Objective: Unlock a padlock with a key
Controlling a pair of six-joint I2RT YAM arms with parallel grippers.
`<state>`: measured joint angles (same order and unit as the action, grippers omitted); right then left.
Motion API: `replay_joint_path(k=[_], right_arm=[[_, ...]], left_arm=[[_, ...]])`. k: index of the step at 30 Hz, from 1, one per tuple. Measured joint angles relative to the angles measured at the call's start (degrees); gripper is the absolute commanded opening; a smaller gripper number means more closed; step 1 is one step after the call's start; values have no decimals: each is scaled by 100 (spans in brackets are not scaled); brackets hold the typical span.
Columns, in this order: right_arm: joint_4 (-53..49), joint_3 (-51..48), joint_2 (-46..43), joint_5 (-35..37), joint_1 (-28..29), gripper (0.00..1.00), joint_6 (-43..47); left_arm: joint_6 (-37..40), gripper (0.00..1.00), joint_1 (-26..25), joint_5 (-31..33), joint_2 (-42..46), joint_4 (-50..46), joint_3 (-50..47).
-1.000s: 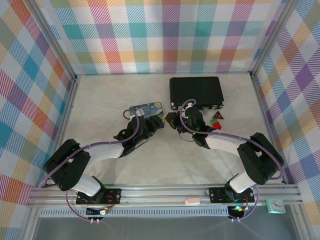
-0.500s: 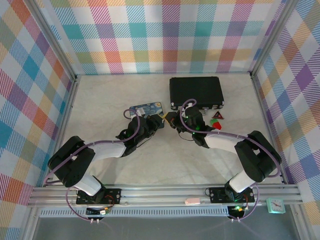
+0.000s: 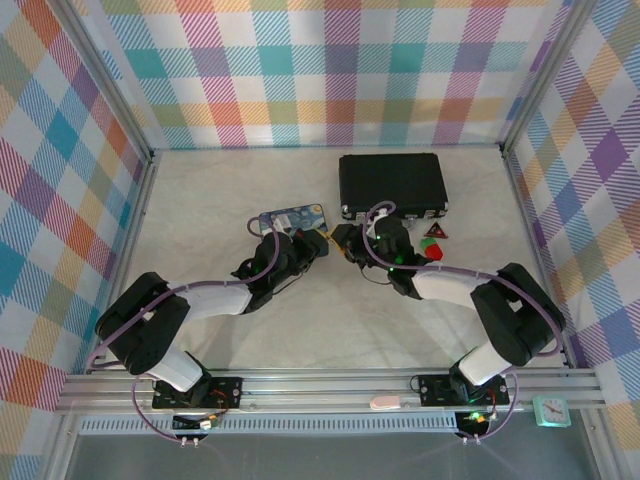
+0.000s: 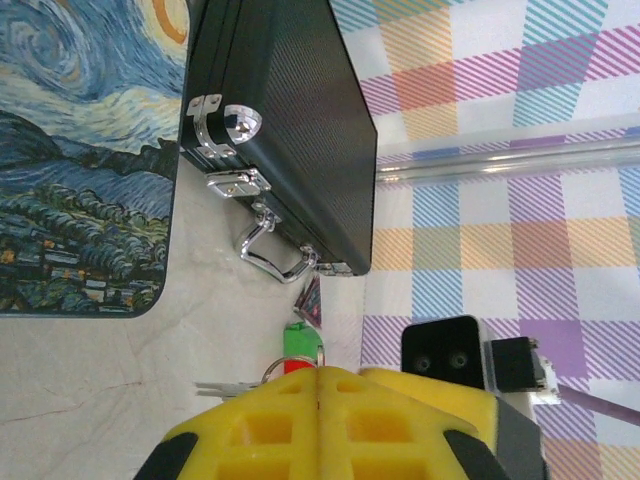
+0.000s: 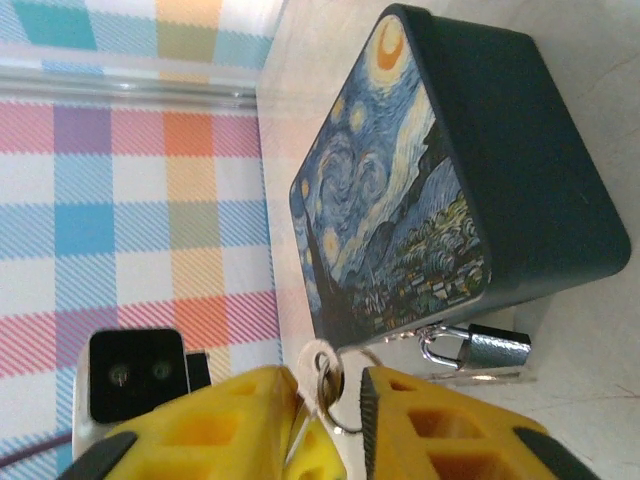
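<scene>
Insp: Padlock [image 5: 476,348] posn?
Tech: Flat on desk [image 5: 590,400], just beside corner of blue tin [image 5: 430,180].
Insp: Key [image 5: 319,358]?
Tech: On its ring, pinched betw. left claw fingers, apart from padlock.
Insp: Left claw [image 4: 318,378]?
Tech: Fingers pressed tog., tips pointing twd black case [image 4: 290,130]; tin alongside.

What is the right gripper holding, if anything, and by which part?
Nothing; it is letting go of the key, which the left gripper now holds. The padlock lies free on the table beside the tin.
</scene>
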<state>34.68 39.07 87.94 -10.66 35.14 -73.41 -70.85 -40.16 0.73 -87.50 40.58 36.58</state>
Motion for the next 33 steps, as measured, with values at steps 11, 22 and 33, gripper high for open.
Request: replay_joint_path(k=[11,22,33], right_arm=[[-511,103,-579,-2334,-1333,38,1572],[-1373,586,-984,-3838,-1377,35,3268],[-1335,590,-1189,-4286,-1375,31,3620]], left_arm=[[1451,0,1180,-2894,127,-162,402],[3451,0,1246,-5014,706,-1895,1432],[4387,0,1246,-5348,820,-3034,1617]])
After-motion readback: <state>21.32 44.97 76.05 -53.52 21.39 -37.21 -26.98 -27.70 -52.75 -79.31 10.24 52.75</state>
